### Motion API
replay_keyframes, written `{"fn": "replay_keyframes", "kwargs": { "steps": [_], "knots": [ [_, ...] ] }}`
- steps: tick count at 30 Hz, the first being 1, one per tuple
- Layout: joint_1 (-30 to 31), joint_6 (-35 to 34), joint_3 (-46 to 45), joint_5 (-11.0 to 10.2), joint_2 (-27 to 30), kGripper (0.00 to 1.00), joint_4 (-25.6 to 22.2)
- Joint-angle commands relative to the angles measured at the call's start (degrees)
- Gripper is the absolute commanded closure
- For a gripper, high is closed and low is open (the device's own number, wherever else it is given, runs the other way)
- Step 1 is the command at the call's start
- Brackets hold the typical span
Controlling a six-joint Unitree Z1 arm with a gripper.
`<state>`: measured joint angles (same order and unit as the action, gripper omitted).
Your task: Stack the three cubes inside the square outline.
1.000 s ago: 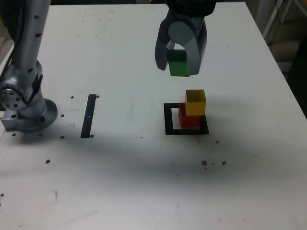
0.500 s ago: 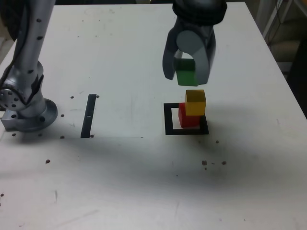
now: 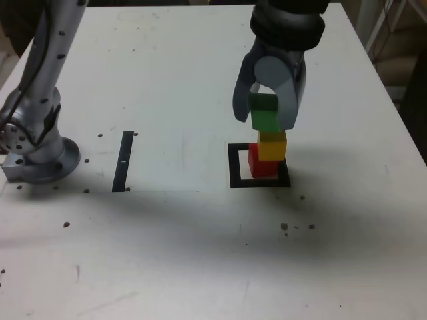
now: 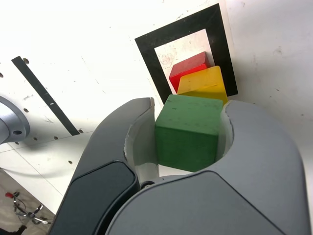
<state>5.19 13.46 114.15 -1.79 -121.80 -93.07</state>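
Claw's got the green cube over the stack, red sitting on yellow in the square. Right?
Not quite: the order is reversed. The exterior view shows the yellow cube on the red cube inside the square. The claw does hold the green cube over them.

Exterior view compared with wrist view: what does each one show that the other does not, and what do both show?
Only the exterior view shows the whole table and how high the stack stands. Only the wrist view shows close up the claw shut on the green cube. Both show the green cube, the yellow cube on the red cube, the square outline and the black strip.
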Motion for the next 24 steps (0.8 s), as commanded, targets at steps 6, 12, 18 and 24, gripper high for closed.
{"fn": "replay_keyframes", "kwargs": {
  "steps": [6, 12, 18, 24],
  "knots": [
    [0.1, -0.1, 0.9, 0.0, -0.9, 0.69, -0.5],
    [-0.1, 0.0, 0.6, 0.0, -1.1, 0.35, -0.3],
    [-0.3, 0.2, 0.3, 0.1, -1.2, 0.13, -0.2],
    [-0.4, 0.2, -0.3, 0.2, -1.2, 0.03, -0.2]
  ]
}}
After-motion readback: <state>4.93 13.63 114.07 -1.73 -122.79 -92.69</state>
